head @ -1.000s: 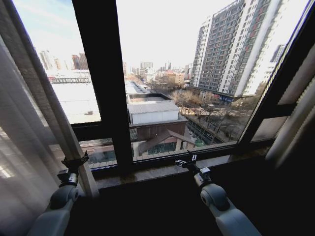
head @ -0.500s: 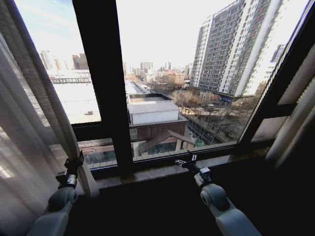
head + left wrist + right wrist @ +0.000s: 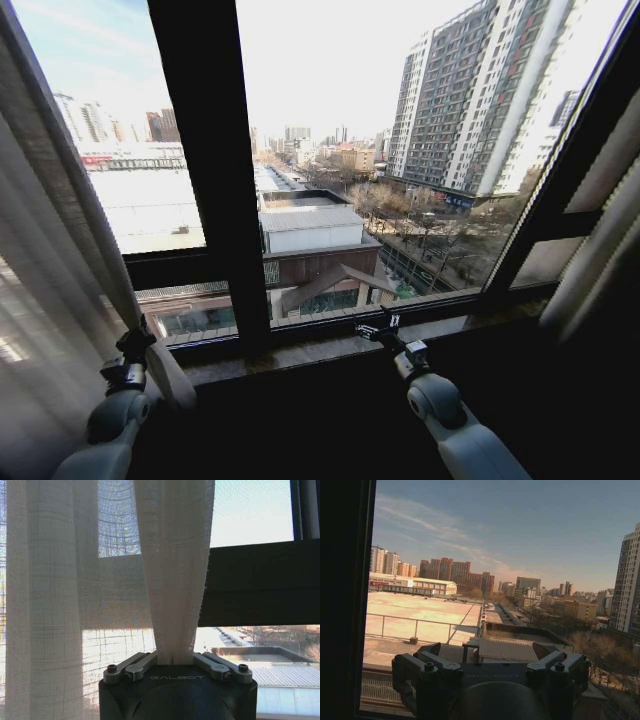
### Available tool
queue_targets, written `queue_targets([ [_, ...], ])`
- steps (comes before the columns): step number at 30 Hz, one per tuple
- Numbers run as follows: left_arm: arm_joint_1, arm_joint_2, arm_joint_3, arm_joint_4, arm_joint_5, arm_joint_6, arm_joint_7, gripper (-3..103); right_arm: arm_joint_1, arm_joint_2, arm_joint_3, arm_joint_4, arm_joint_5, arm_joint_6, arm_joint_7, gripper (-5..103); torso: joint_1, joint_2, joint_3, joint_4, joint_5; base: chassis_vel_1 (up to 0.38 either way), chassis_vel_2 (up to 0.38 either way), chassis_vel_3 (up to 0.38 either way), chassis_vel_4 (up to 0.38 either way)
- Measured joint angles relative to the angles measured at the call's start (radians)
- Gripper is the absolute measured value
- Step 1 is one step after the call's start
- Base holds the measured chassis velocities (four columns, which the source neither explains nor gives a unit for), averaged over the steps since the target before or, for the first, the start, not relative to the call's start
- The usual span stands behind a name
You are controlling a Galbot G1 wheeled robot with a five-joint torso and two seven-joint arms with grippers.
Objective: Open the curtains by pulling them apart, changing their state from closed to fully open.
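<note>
The sheer white pleated curtains [image 3: 50, 300] hang bunched at the left of the window, and another panel [image 3: 597, 250] hangs at the far right. My left gripper [image 3: 135, 343] is low at the left panel's inner edge, shut on a fold of it. In the left wrist view the fabric [image 3: 170, 580] narrows into a strip pinched in the left gripper [image 3: 173, 661]. My right gripper [image 3: 383, 325] rests over the window sill near the middle, apart from any fabric. The right wrist view shows the right gripper [image 3: 490, 655] open with nothing between its fingers.
A thick dark window post [image 3: 205, 170] stands between the two panes. A stone sill [image 3: 320, 348] runs below the glass, with a dark wall under it. A slanted dark frame [image 3: 560, 190] borders the glass on the right.
My left gripper has moved left and has now shut on the curtain edge, and more of the left pane shows. The right arm has not moved.
</note>
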Motion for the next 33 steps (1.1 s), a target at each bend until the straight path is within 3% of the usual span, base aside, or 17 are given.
queue_targets([
  [12, 0.007, -0.004, 0.000, -0.012, -0.003, -0.002, 0.004, 0, 0.000, 0.000, 0.000, 0.000, 0.000, 0.000, 0.000, 100, 0.000, 0.000, 0.000, -0.0001, 0.0001, 0.090, 0.095, -0.084, -0.099],
  [33, 0.058, -0.030, -0.009, -0.066, 0.008, -0.008, -0.021, 0, 0.000, 0.000, 0.000, 0.000, 0.000, 0.000, 0.000, 100, 0.000, 0.000, 0.000, 0.0004, 0.0002, 0.307, 0.312, -0.313, -0.312],
])
